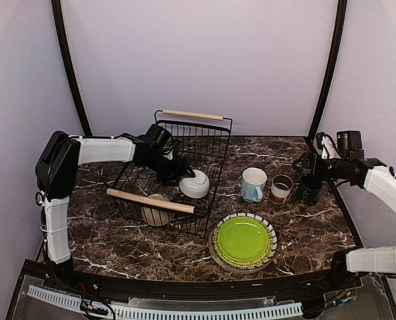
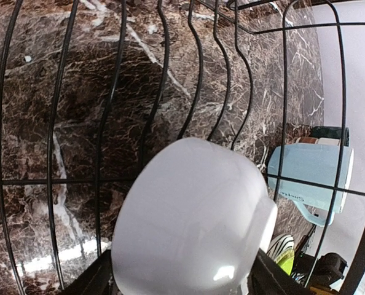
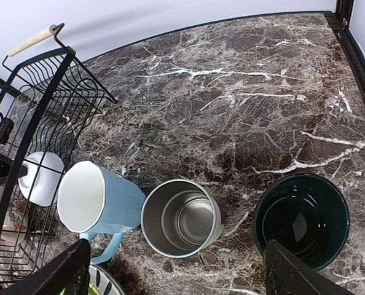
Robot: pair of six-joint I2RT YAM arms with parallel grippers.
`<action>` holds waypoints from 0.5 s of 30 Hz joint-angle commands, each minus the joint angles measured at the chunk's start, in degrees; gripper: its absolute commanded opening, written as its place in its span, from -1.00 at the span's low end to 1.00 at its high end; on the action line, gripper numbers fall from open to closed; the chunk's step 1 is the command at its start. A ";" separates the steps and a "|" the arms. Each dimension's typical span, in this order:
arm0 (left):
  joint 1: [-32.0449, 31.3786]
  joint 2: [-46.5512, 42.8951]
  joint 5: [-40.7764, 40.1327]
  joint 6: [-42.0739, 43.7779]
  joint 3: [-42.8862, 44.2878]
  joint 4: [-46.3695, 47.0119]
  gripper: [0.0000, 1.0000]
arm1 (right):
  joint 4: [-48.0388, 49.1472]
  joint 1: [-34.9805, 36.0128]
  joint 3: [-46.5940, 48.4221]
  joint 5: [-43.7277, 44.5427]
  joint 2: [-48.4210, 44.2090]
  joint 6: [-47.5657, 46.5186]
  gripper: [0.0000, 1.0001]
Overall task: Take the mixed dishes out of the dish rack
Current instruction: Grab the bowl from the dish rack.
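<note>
**Landmark:** dish rack (image 1: 215,143), black wire with two wooden bar handles, left of centre on the table (image 1: 305,227).

**Already out, all to the rack's right:**
- light blue mug (image 1: 253,185), just beside the rack
- brown-white cup (image 1: 281,189), next along
- dark green mug (image 1: 309,189), farthest from the rack
- lime-green plates (image 1: 243,240), stacked on the black-and-white striped plate (image 1: 213,248), off the rack's near right corner

**Still in the rack:**
- white bowl (image 1: 195,183), tipped on its side at the right wall
- cream bowl (image 1: 157,212), under the near handle

**Progress, as judged:** mostly unloaded, with two bowls remaining.

**Left gripper** (image 2: 182,273): inside the rack with its fingers (image 2: 90,283) either side of the white bowl. Whether they press on it cannot be told.

**Right gripper** (image 3: 176,258): spread wide and empty, above the cup and dark green mug, well right of the rack.

**Surface:** dark brown marble pattern with white veins.

**Room:** pale lilac walls (image 1: 205,60) behind the rack, with black curved poles (image 1: 68,67) on either side.
</note>
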 commanded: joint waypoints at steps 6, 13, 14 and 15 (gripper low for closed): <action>-0.73 -1.10 -2.83 1.73 -0.65 -3.71 0.10 | 2.00 0.01 -0.71 -1.44 -0.13 1.15 0.89; -0.73 -2.70 -1.70 2.38 -0.91 -2.42 -0.11 | 1.57 -0.04 -0.67 -1.12 -0.50 1.11 0.89; -0.69 -3.25 -1.66 2.40 -0.91 -2.27 -0.13 | 1.46 0.00 -0.63 -1.04 -0.60 1.13 0.89; -0.71 -3.56 -1.67 2.43 -0.91 -2.28 -0.14 | 1.43 0.01 -0.60 -1.01 -0.71 1.13 0.89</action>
